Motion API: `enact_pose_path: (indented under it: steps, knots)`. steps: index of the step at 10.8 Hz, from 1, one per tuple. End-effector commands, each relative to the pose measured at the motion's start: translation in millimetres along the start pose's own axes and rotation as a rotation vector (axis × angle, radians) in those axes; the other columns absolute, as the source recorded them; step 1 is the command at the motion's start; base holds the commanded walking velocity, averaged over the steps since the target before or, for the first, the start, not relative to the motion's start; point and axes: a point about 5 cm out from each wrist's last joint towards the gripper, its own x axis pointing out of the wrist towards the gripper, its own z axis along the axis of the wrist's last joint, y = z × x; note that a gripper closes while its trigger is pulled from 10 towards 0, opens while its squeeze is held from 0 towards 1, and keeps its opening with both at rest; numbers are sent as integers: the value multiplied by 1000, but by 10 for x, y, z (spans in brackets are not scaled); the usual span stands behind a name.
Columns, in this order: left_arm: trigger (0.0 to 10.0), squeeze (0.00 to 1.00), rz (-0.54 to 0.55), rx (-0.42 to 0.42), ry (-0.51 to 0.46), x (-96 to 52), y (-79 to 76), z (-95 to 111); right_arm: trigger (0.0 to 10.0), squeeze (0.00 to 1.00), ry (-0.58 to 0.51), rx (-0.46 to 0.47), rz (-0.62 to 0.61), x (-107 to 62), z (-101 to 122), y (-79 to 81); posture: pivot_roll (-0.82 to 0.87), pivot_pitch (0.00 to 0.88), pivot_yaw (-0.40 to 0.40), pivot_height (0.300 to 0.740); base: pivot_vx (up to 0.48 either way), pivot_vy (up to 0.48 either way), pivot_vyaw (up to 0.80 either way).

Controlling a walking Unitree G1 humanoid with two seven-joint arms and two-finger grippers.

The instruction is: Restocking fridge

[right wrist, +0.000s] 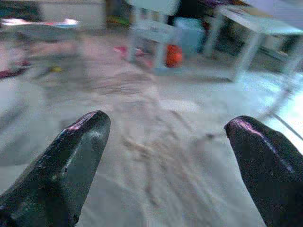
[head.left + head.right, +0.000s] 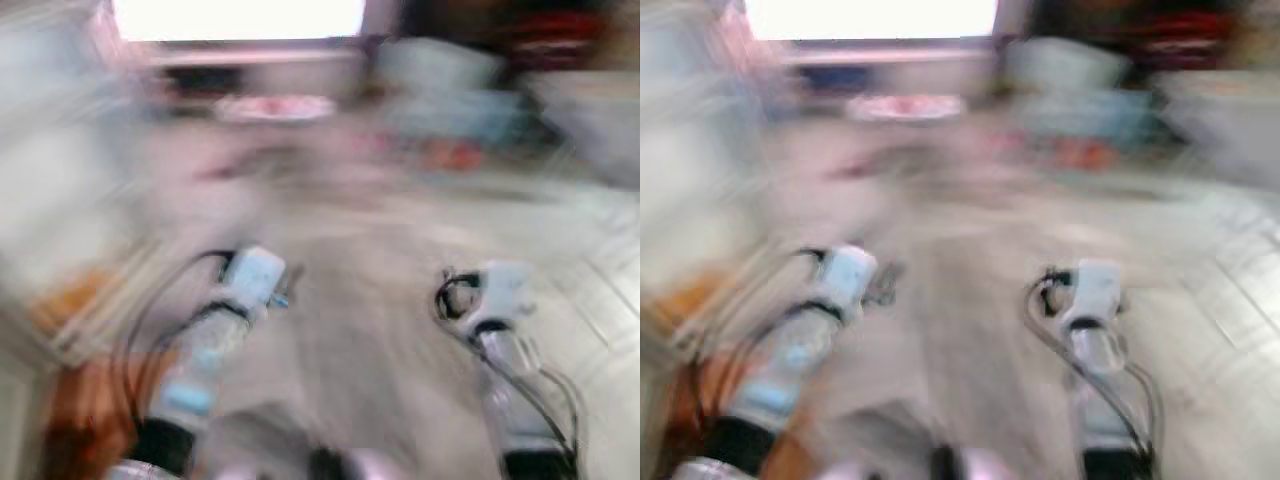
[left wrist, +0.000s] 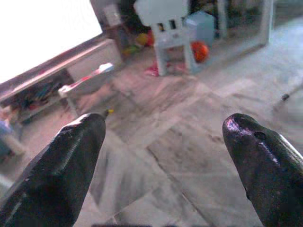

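Pale stone tile floor (image 3: 189, 156) stretches ahead; a bright screen (image 2: 238, 18) glows far, a small pale blue chair (image 3: 165, 23) beyond.

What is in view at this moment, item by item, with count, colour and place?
Floor: one, grey marbled tiles, under and ahead of both grippers.
Small chair: one, pale blue-white, standing on the floor across the room.
Orange ball: one, orange, on the floor beside the small chair.
Box: one, light blue, behind the small chair.
Low bench: one, whitish, below the screen, with blurred items on it.
Screen: one, bright white, at the far wall.
Head views: heavily blurred, no fridge can be made out.
Left gripper: one, black fingers, open, nothing between them, over the floor.
Right gripper: one, black fingers, open, nothing between them, over the floor.
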Motion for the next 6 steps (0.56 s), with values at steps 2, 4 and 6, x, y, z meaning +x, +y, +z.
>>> enact_pose_path:
  steps: [2, 4, 6]
  knots:
    - [10000, 0, 43, 14, -30, -37, 82, 100, 10000, 0, -61, 1, 15, 73, 176, 70, 119, 64, -18, 740, 0, -471, -800]
    - [10000, 0, 45, -66, -19, -87, 131, 37, 10000, 0, -89, 10, 22, 100, 257, 129, 89, 79, -18, 740, 330, -324, -800]
    - [10000, 0, 56, -85, -3, -68, 115, 19, 10000, 0, -120, 9, 27, 82, 282, 134, 64, 69, -2, 740, 480, 0, -400]
